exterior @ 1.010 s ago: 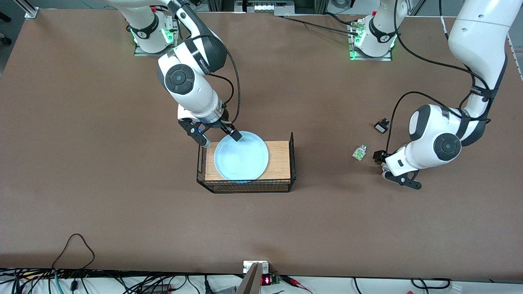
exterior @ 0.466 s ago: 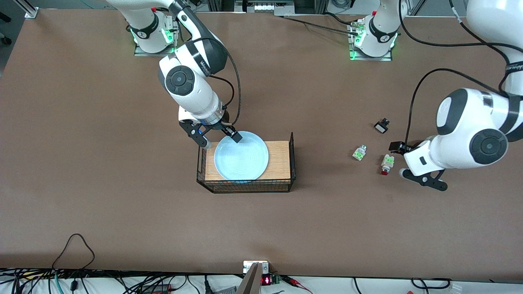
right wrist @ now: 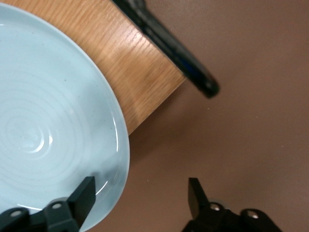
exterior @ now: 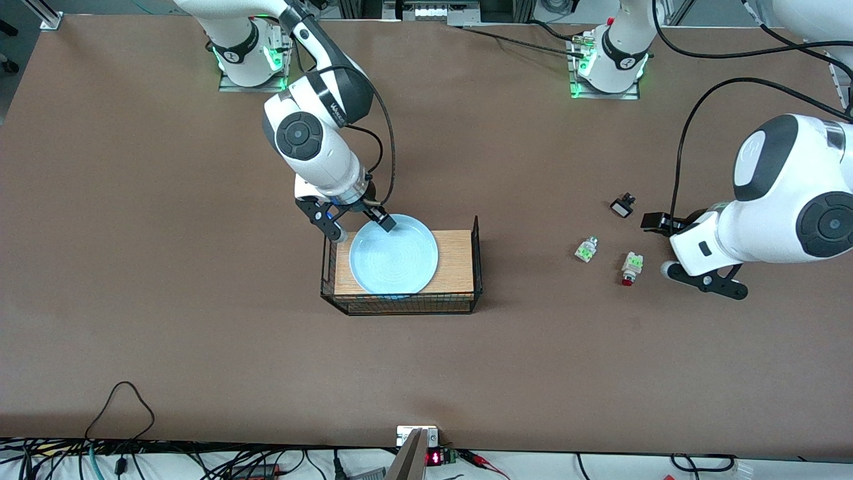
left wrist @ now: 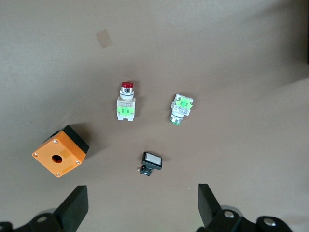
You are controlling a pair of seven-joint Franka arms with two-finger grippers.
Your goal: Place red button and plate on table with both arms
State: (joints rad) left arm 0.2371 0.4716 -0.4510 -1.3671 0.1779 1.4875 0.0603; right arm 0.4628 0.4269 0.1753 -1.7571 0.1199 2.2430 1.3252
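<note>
Since a moment ago my left gripper [exterior: 690,254] has pulled away from the red button [exterior: 630,266], jaws apart and empty, toward the left arm's end of the table [exterior: 166,267]. That button lies free on the table, beside a white-green part [exterior: 586,249], with a small black-and-white part [exterior: 622,205] farther from the front camera. An orange box [left wrist: 61,152] sits near them. My right gripper [exterior: 356,225] straddles the plate's [exterior: 393,257] rim, jaws apart, one finger [right wrist: 83,197] inside. The plate rests on the wood-topped rack [exterior: 460,257].
</note>
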